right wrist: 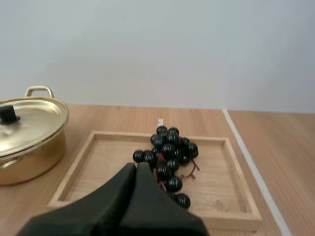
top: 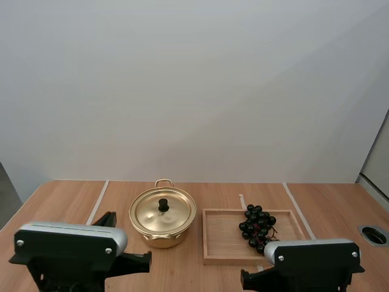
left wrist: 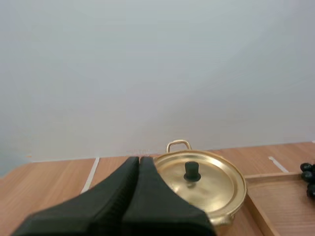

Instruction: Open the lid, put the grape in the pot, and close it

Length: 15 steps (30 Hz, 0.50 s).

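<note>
Left gripper (left wrist: 139, 160) shut on nothing, fingers pressed together into one dark wedge, tips well above the table (left wrist: 54, 172). Gold pot (left wrist: 202, 189) sits just beyond those tips and to their right, lid (left wrist: 211, 179) on, black knob (left wrist: 191, 171) upright at the lid's centre, loop handle (left wrist: 177, 144) at the far rim. Right gripper (right wrist: 136, 167) also closed and empty, fingers together, tips just short of the bunch of grapes (right wrist: 169, 152) and overlapping its nearest berries. Grapes lie in the wooden tray (right wrist: 93, 167), not in the pot. Right wrist view adds reddish stems among the berries, plus the pot off to the left of the fingers with a small gap to the tray's left rim. Left wrist view catches a few berries and a tray corner far right of the fingers. High view gives the whole layout: pot left, tray just beside it on the right, white tape lines (top: 97, 204) across the table.
</note>
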Motion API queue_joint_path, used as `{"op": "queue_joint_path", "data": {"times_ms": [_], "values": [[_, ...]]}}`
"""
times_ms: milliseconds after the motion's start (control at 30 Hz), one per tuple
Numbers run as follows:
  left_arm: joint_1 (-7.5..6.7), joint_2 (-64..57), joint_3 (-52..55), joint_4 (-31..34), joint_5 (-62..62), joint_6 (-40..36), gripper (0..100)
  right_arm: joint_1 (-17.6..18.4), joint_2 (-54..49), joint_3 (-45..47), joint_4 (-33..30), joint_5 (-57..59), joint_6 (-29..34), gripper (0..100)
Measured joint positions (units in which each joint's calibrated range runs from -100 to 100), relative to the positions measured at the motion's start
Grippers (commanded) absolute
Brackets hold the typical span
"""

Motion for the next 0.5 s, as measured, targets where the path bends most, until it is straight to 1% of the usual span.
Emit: {"op": "queue_joint_path", "data": {"times_ms": [100,133,200,233,333,433,500], "values": [[0.0,-0.12,-4.82,0.0,0.21,0.0,1,0.0,0.0,-4.73,0.0,3.22,0.0,0],[0.0,-0.12,-9.96,0.0,0.35,0.0,1,0.0,0.0,-6.15,0.0,3.95,0.0,0],[0.0,-0.12,-11.23,0.0,0.58,0.0,1,0.0,0.0,-7.87,0.0,4.78,0.0,0],[0.0,-0.12,-13.32,0.0,2.82,0.0,1,0.0,0.0,-13.91,0.14,11.02,0.0,0],[0.0,-0.23,-17.46,0.0,9.31,0.0,1,0.0,-0.13,-22.46,0.14,17.17,0.0,0],[0.0,-0.23,-19.08,0.12,14.28,0.0,1,0.0,-0.13,-23.79,0.14,18.07,0.0,0],[0.0,-0.23,-19.4,0.12,14.8,0.0,1,0.0,-0.13,-23.79,0.14,18.9,0.0,0]]}}
